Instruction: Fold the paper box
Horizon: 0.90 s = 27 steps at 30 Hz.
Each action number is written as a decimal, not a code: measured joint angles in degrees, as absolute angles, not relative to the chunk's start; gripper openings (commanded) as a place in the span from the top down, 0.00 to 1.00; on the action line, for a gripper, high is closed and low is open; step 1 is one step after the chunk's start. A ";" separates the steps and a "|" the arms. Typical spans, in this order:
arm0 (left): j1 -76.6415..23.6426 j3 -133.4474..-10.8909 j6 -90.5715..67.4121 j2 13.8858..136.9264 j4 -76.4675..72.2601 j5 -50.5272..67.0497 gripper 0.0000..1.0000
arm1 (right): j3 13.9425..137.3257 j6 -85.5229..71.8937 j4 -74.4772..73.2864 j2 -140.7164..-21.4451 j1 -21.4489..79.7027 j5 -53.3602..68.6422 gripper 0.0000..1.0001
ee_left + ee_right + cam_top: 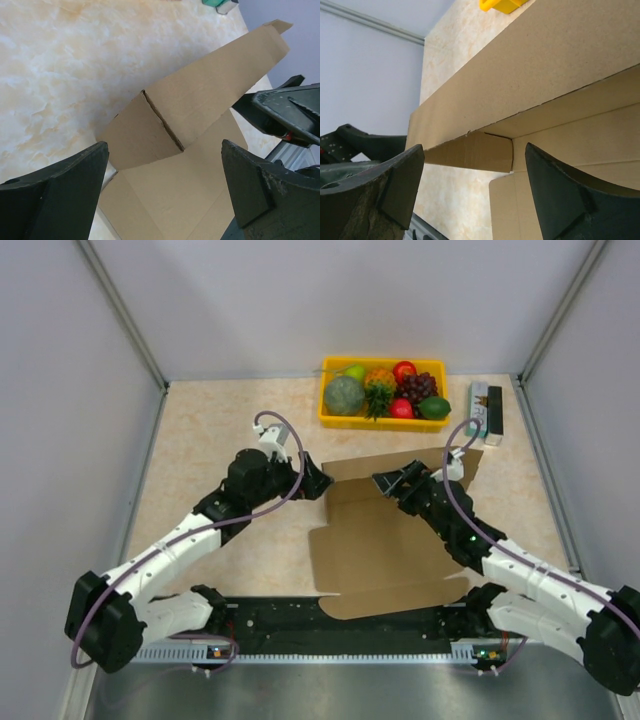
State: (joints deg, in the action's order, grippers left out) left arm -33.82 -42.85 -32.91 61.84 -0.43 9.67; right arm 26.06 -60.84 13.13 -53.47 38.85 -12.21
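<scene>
From above, we see the paper box lying in the middle of the table. It is a brown sheet, mostly flat, and its long far flap stands up. The left claw is at the sheet's 10 o'clock corner. The right claw is near 12 o'clock, by the raised flap. The two claws point at each other, near but apart. From up here we cannot tell how wide each one is. A yellow tray of fruit sits at 12 o'clock from the box. A small carton lies at 1 o'clock, just beside the tray.

In the left wrist view, the left claw's two dark fingers sit at 7 and 5 o'clock. They are wide apart and pinch nothing. Ahead of them the brown flap stands up and leans toward 1 o'clock. A short side flap bends off it at a crease in the middle. The right claw shows at 3 o'clock, beside the flap. We cannot tell if it touches.

In the right wrist view, the right claw's fingers are also at 7 and 5 o'clock, wide apart, with nothing held. The long flap runs from 9 o'clock up to 2 o'clock. A small tab is tucked under it in the middle. The left claw shows dark at 9 o'clock. A corner of the yellow tray peeks in at 12 o'clock.
</scene>
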 measured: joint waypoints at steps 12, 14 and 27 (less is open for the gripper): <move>-33.82 -43.51 -29.74 62.11 2.04 7.90 0.03 | 32.75 -46.52 -2.85 -43.90 38.81 -11.81 0.08; -33.82 -45.91 -26.83 61.08 5.32 6.26 0.05 | 36.10 -41.91 -9.78 -40.88 37.85 -11.51 0.07; -36.03 -37.67 -19.35 54.87 1.37 7.68 0.16 | 53.25 -25.67 -28.67 -47.81 -1.04 1.32 0.16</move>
State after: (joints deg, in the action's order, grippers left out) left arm -36.03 -37.67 -19.35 54.87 1.37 7.68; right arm 53.25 -25.67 -28.67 -47.81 -1.04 1.32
